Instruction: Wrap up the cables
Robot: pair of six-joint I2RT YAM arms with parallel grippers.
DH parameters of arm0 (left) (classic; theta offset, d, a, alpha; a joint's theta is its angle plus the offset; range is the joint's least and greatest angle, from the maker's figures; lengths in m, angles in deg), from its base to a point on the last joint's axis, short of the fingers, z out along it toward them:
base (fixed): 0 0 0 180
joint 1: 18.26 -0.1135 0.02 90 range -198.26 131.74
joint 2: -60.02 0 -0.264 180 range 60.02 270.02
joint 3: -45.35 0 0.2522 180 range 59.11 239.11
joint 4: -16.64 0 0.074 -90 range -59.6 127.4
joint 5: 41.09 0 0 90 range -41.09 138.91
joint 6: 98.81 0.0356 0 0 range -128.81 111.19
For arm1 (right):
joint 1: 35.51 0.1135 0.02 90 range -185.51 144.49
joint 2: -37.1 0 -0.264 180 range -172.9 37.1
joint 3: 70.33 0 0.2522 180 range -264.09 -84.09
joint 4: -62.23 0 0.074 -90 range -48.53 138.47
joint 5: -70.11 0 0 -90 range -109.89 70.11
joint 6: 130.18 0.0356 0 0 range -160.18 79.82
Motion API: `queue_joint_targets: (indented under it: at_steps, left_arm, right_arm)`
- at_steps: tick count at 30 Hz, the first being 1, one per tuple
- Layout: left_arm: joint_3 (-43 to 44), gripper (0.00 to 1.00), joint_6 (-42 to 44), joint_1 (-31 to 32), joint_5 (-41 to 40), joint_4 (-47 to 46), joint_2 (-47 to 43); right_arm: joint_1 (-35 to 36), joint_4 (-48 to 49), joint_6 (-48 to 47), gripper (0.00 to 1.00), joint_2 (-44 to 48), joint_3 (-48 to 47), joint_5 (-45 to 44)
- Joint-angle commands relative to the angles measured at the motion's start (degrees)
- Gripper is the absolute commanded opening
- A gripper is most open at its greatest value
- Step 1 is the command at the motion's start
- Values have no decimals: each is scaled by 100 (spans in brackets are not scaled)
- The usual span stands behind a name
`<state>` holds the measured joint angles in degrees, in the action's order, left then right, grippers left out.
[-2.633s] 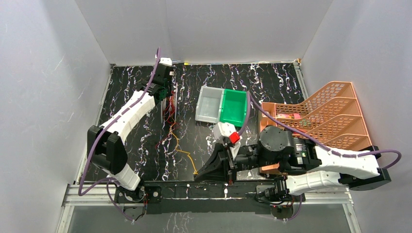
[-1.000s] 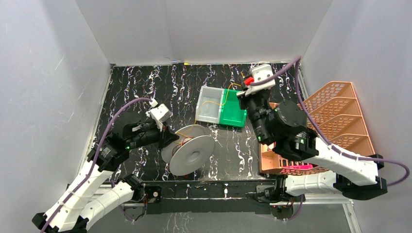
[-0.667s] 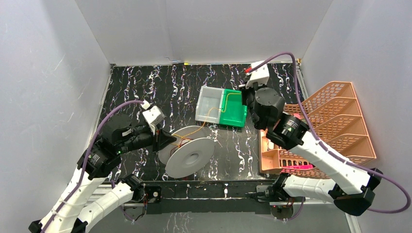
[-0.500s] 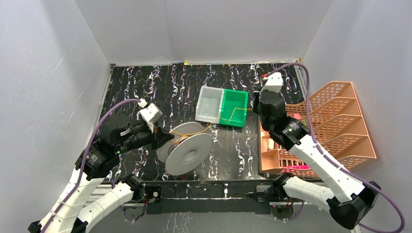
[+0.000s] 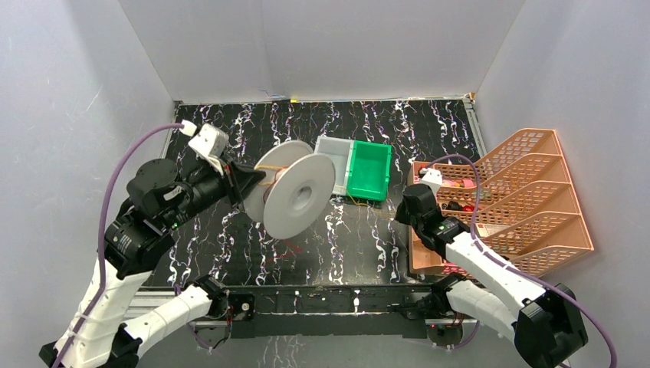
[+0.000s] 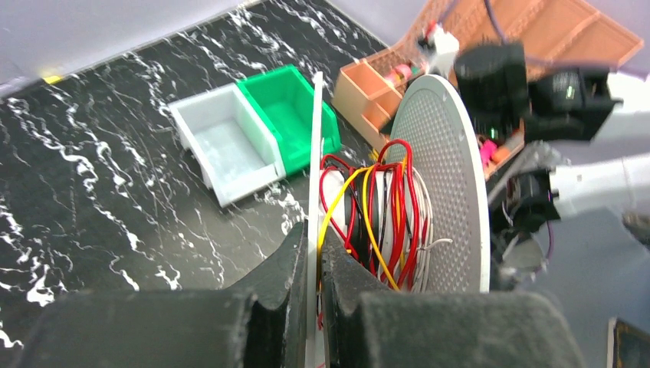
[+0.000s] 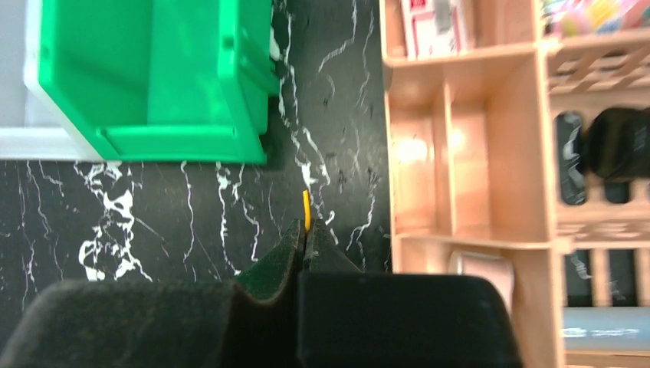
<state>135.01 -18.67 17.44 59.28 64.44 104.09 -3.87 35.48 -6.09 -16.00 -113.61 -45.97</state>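
Note:
A white spool (image 5: 299,195) hangs in the air over the table's middle, tilted on edge. My left gripper (image 5: 247,181) is shut on its thin near flange (image 6: 316,153). Red and yellow cables (image 6: 375,222) are wound round the core between the two flanges, and one yellow strand runs down beside the left fingers. My right gripper (image 5: 404,215) points down at the table just left of the orange rack, and in its wrist view the right gripper (image 7: 305,228) is shut on the tip of a yellow cable (image 7: 306,208).
A grey bin (image 5: 333,157) and a green bin (image 5: 369,169) stand side by side behind the spool. An orange tiered rack (image 5: 529,184) with small items fills the right side. Grey walls enclose the black marbled table (image 5: 230,238).
The left arm has lifted the spool off the table, up and away. The right gripper has come from beside the green bin toward the near side, along the rack, still pinching the yellow cable.

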Motion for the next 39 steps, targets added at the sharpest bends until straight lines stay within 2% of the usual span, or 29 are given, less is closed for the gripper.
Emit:
queue_joint_targets:
  at_steps: [1,7,13,17,21,28,33,39]
  left_arm:
    - [479,0,-491,7,-1038,-687,294]
    - [730,0,-768,5,-1995,-1080,795]
    - [896,0,-1016,9,-3133,-1374,1276]
    - [927,0,-1013,4,-3696,-1625,1539]
    - [953,0,-921,-2,-3984,-1917,1760]
    - [1004,0,-745,-2,-4197,-2200,2174]
    - [874,0,-308,-2,-4300,-2313,2518]
    - [614,0,-5,-11,-4400,-2235,2895]
  right_arm:
    - [-18,914,745,0,165,422,490]
    - [-4,1763,1177,0,667,1310,1041]
    - [105,1817,1422,0,1110,1650,1231]
    - [416,1852,1669,0,1312,1878,1193]
    - [1212,1872,1833,0,1277,1912,674]
    - [3032,2169,1863,0,704,1508,-666]
    - [4078,2188,1507,0,214,698,-1501]
    - [5420,2012,607,0,-360,-616,-2608]
